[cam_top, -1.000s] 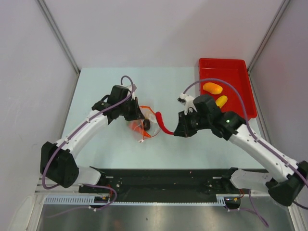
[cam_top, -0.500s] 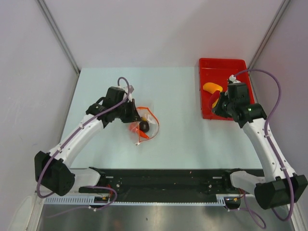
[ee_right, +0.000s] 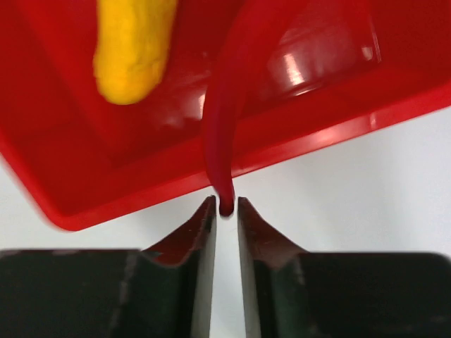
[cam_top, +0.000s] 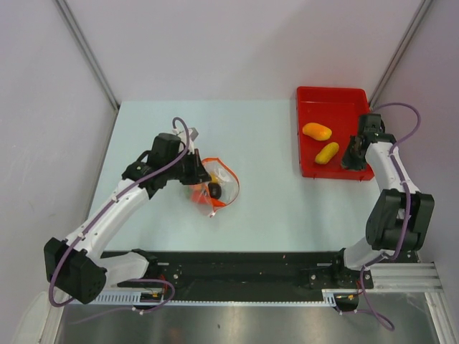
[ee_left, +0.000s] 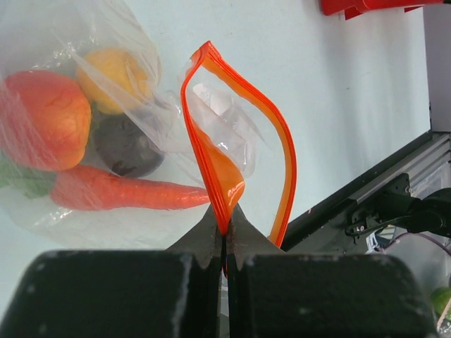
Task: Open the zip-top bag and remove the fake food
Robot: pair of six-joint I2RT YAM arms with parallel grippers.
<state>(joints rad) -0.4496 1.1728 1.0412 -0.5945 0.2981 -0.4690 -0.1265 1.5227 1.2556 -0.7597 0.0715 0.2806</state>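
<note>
L hand point(ee_left: 225, 236) tight on bag point(ee_left: 220, 141) (R hand point(ee_right: 225, 205) ajar)

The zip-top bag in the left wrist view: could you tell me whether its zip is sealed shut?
No, on the zip-top bag the orange strip halves bow apart, leaving an open mouth.

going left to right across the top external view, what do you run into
left gripper → zip-top bag → left wall of the red tray → yellow fake food piece → right gripper
</note>
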